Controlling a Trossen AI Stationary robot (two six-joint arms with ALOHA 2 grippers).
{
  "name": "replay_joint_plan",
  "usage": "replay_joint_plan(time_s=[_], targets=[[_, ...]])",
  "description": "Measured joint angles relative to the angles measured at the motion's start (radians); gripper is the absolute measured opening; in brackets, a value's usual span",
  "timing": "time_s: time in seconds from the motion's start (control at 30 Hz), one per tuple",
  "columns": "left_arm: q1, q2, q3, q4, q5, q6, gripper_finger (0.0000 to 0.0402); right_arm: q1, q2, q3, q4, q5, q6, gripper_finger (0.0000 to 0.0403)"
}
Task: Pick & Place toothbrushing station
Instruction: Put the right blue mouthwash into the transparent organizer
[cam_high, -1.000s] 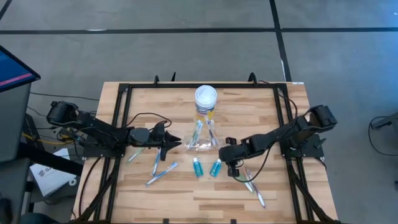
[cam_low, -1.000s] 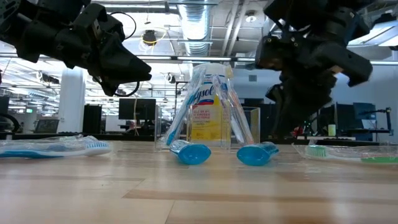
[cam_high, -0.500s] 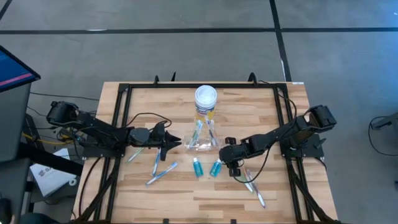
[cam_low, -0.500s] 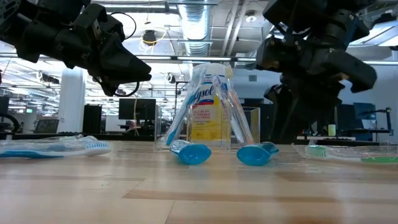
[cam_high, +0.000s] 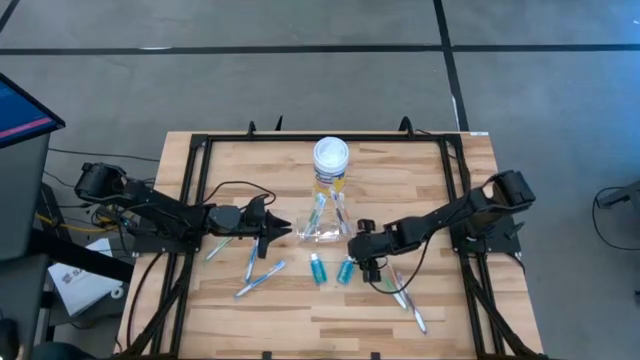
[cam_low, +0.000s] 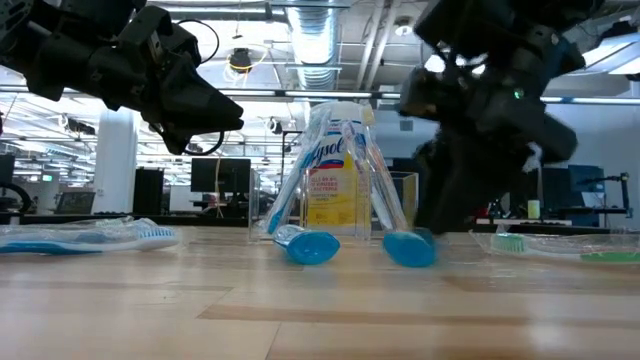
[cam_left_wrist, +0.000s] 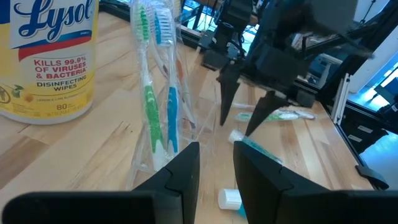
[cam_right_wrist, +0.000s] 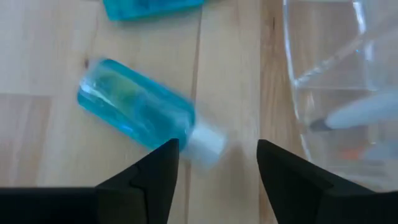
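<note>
The clear cup (cam_high: 325, 228) stands mid-table with toothbrushes (cam_left_wrist: 152, 93) leaning inside it. Two teal tubes (cam_high: 317, 268) (cam_high: 346, 270) lie on the wood just in front of it. Loose toothbrushes lie to the left (cam_high: 255, 270) and to the right (cam_high: 405, 300). My right gripper (cam_high: 358, 243) is open and points down beside the cup. In the right wrist view its fingers stand on either side of the right tube's white cap (cam_right_wrist: 205, 142), apart from it. My left gripper (cam_high: 288, 228) hovers left of the cup, with a narrow gap and nothing between its fingers.
A yellow jar with a white lid (cam_high: 331, 158) stands right behind the cup. A black frame (cam_high: 195, 200) runs along the table's left, far and right sides. Bare wood lies along the near edge.
My right gripper has opened and shifted toward the table's left, closer to the cup and over the right teal tube. The left arm has kept still.
</note>
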Motion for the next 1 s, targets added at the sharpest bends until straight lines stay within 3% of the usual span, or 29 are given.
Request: replay_joint_plan(time_s=[0.37,0.6,0.73,1.0], targets=[[0.000,0.000,-0.002,-0.002,0.000,0.000,0.0093,0.002,0.076,0.059,-0.020,-0.003,-0.010,0.0205],[0.000,0.000,-0.002,-0.002,0.000,0.000,0.0093,0.019,0.054,0.108,-0.085,-0.005,0.089,0.0205],[0.000,0.000,-0.004,-0.002,0.000,-0.002,0.0093,0.035,0.044,0.119,-0.130,-0.033,0.215,0.0199],[0.000,0.000,-0.004,0.001,0.000,-0.047,0.0093,0.041,0.043,0.119,-0.125,-0.109,0.677,0.0193]])
